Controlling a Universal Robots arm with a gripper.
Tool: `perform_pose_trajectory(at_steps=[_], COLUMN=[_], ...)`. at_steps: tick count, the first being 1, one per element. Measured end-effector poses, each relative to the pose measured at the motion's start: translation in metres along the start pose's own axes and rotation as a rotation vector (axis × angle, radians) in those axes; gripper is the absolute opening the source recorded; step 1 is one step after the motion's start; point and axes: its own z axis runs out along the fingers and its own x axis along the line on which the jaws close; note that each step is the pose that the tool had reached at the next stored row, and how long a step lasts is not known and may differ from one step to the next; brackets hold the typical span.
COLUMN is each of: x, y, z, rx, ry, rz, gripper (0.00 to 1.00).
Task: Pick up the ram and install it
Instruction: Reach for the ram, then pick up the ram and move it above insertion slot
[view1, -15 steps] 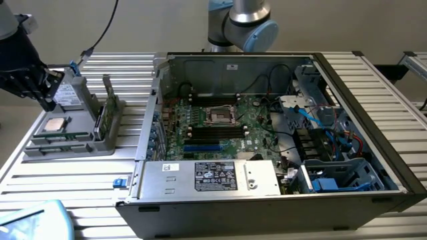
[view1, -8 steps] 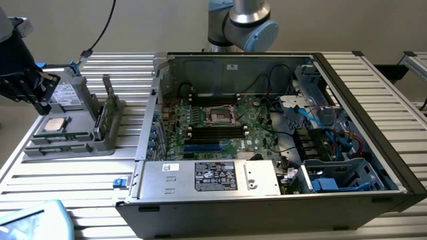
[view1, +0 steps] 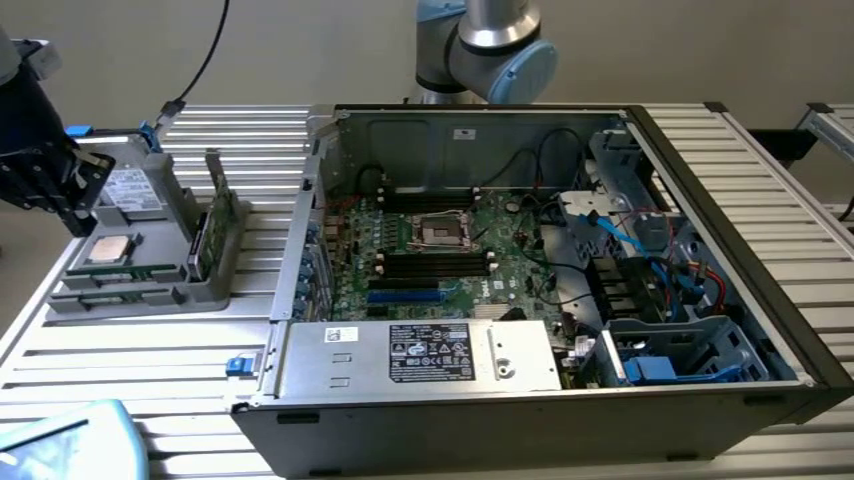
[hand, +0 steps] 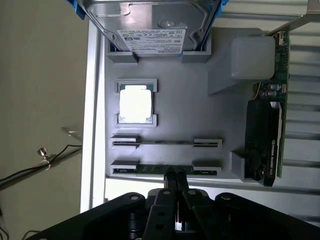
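Note:
Two rams stand on edge in the slots of a grey holder tray (hand: 220, 115). The nearer ram (hand: 150, 169) is a thin green stick, and the second ram (hand: 165, 142) lies one slot further along. My gripper (hand: 174, 176) hangs above the nearer ram with its black fingers pressed together and nothing between them. In the exterior view the gripper (view1: 67, 208) is at the far left, well above the tray (view1: 80, 300), where the rams (view1: 131, 271) show as green strips.
The tray also holds a square silver CPU (hand: 136, 102), a hard drive (hand: 155, 20) and an upright graphics card (hand: 265, 135). At the exterior view's right stands the open computer case (view1: 747, 200), with the motherboard's black memory slots (view1: 434, 262) and a power supply (view1: 427, 355).

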Motion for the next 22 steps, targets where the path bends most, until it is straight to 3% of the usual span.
perform_pose_trajectory(at_steps=[2, 4, 22], x=[0.0001, 0.0001, 0.0002], y=[-0.0005, -0.0006, -0.0014], z=[0.0001, 0.0002, 0.0006], rx=[0.0084, 0.012, 0.0147], ry=[0.0008, 0.0013, 0.0017], rz=[-0.004, -0.006, -0.022], gripper=[0.1, 0.1, 0.1])
